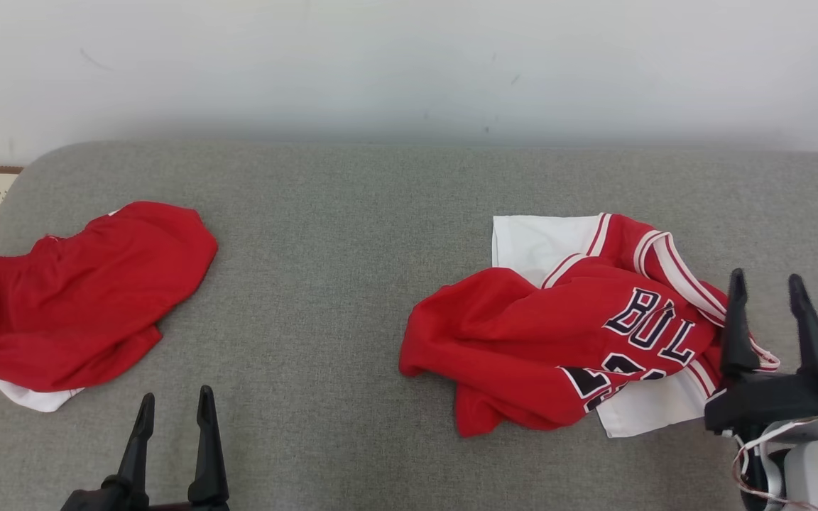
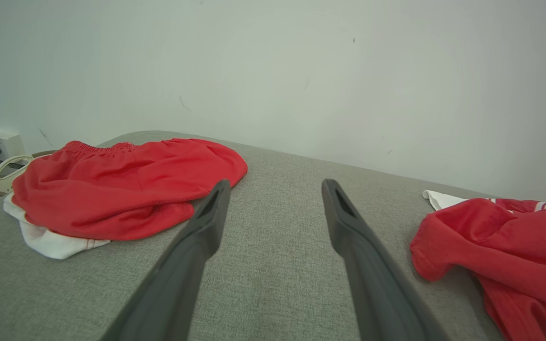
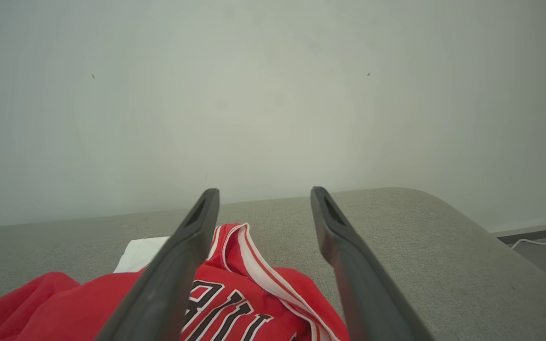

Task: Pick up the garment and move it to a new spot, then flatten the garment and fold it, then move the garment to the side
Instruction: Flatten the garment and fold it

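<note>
1. Jersey [image 1: 558, 341] = the garment I'm after, I take it. It lies crumpled on the right half of the grey worktop [image 1: 324, 284], with white parts of it showing.
2. R gripper [image 1: 766, 280]: fingers wide, nothing between them, up by the jersey's right edge near the striped trim. It doesn't touch.
3. L gripper [image 1: 175, 394]: fingers wide too, empty, at the near edge, well apart from the jersey.
4. Red shorts [image 1: 89, 291] sit far left, out of play.
5. Handling, my guess: light, thin, limp, prob. a bit slippery. It'll sag and bunch.
6. Grip pts: pinch the striped trim w/ R and the far-left red edge w/ L. Thicker edges should hold better than one layer. The white part will lift along.
</note>
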### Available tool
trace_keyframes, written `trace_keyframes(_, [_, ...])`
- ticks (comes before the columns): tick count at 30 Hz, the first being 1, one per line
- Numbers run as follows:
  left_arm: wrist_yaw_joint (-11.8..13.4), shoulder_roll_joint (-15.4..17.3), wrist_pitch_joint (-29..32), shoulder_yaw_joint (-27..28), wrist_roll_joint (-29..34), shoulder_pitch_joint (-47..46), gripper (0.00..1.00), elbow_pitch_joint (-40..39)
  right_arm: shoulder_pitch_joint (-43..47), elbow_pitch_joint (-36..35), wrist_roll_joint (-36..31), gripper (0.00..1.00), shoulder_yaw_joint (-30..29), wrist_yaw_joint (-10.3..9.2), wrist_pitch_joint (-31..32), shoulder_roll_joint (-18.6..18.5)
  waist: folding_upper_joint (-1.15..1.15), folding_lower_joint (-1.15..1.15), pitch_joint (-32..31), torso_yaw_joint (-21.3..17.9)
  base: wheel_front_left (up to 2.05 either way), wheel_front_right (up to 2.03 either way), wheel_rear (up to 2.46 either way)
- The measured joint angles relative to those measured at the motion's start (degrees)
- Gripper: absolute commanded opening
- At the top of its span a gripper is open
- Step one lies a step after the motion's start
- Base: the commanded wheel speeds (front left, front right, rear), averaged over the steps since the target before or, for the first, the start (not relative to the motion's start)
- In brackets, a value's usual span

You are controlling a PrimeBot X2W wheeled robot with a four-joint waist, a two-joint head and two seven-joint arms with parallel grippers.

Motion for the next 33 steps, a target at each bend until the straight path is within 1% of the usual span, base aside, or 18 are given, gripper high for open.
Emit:
trace_keyframes(4, [-0.5, 0.0, 0.0, 0.0, 0.0, 0.1, 1.0, 0.2, 2.0, -1.8, 0.5, 1.0, 3.1, 0.0, -1.3, 0.5, 0.0, 0.0, -0.6, -0.2, 0.0, 0.0, 0.0])
trace_keyframes(11, [-0.5, 0.0, 0.0, 0.1, 0.0, 0.3, 1.0, 0.0, 6.1, -4.7, 2.2, 1.0, 8.3, 0.0, -2.3, 1.6, 0.0, 0.0, -1.4, -0.9, 0.0, 0.0, 0.0])
trace_keyframes(14, [-0.6, 0.0, 0.0, 0.0, 0.0, 0.3, 1.0, 0.0, 8.2, -7.4, 3.2, 1.0, 12.6, 0.0, -2.4, 1.2, 0.0, 0.0, -1.5, -1.2, 0.0, 0.0, 0.0])
trace_keyframes(17, [-0.6, 0.0, 0.0, 0.0, 0.0, 0.3, 1.0, 0.0, 9.9, -8.5, 3.2, 1.0, 14.1, 0.0, -2.4, 0.9, 0.0, 0.0, -1.6, -1.4, 0.0, 0.0, 0.0])
trace_keyframes(21, [-1.1, 0.0, 0.0, -0.3, 0.0, 0.3, 1.0, 0.4, 10.9, -9.4, 3.1, 1.0, 14.6, 0.0, -2.4, 1.3, 0.0, 0.0, -1.6, -1.5, 0.0, 0.0, 0.0])
trace_keyframes(23, [-2.5, 0.0, 0.0, -1.4, -1.5, 0.3, 1.0, 0.7, 11.1, -9.6, 2.9, 1.0, 15.0, 0.0, -2.4, 1.6, 0.0, 0.0, -1.5, -1.6, 0.0, 0.0, 0.0])
trace_keyframes(29, [-8.5, 0.0, 0.0, -8.5, -1.3, -2.4, 1.0, 4.7, 11.0, -9.6, 2.7, 1.0, 16.0, 0.0, -2.4, 2.1, 0.0, 0.0, -0.7, -2.1, 0.0, 0.0, 0.0])
trace_keyframes(33, [-10.7, 0.0, 0.0, -15.5, -1.0, -4.8, 1.0, 8.6, 10.5, -9.6, 2.7, 1.0, 16.5, 0.0, -2.4, 2.4, 0.0, 0.0, -0.1, -3.0, 0.0, 0.0, 0.0])
